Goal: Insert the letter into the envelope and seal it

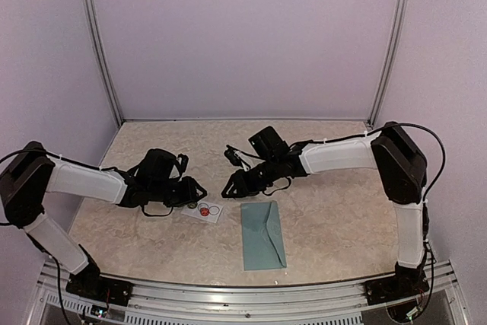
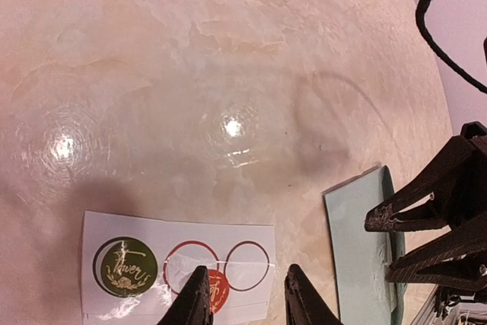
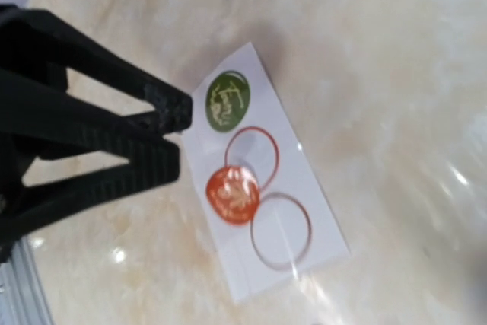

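Note:
The teal envelope [image 1: 263, 235] lies flat on the table, long side running front to back; its edge also shows in the left wrist view [image 2: 354, 249]. The letter, a small white sticker card [image 1: 204, 211], lies left of the envelope. My left gripper [image 2: 245, 294] is open and empty, its tips over the card's near edge; in the top view it [image 1: 199, 192] sits beside the card. A red round sticker [image 3: 233, 194] sits off its ring, next to the left finger. My right gripper [image 2: 378, 247] is open beyond and left of the envelope's far end.
The card [image 3: 266, 211] also holds a green sticker [image 3: 227, 100] and two empty rings. The left gripper [image 3: 181, 136] fills the left of the right wrist view. Pale walls enclose the marbled table [image 1: 335, 211] on three sides, and a metal rail [image 1: 251, 294] runs along the front.

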`<state>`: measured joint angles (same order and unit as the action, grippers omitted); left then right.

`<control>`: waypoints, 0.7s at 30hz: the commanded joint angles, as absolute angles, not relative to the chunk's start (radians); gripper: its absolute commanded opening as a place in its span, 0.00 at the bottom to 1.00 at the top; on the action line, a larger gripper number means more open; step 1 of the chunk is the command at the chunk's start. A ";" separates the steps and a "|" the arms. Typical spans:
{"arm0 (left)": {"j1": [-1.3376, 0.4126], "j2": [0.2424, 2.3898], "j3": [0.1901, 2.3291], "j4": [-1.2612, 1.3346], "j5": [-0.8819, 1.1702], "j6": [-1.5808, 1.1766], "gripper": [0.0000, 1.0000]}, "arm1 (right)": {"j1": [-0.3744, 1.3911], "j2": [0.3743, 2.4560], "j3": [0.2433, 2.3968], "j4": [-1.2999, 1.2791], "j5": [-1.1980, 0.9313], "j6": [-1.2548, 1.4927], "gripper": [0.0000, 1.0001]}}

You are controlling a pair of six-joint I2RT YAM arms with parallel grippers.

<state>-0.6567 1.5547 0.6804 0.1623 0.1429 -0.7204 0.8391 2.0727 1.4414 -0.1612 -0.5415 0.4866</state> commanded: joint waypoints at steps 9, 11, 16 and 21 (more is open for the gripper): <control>-0.654 1.619 0.644 0.158 0.121 -0.729 0.32 | 0.882 2.209 1.542 -0.156 -0.587 0.468 0.26; -0.655 1.614 0.643 0.156 0.113 -0.730 0.33 | 0.881 2.224 1.545 -0.137 -0.606 0.474 0.24; -0.658 1.626 0.646 0.165 0.132 -0.734 0.33 | 0.884 2.271 1.582 -0.121 -0.637 0.479 0.22; -0.659 1.641 0.647 0.175 0.150 -0.735 0.33 | 0.884 2.319 1.618 -0.115 -0.653 0.480 0.20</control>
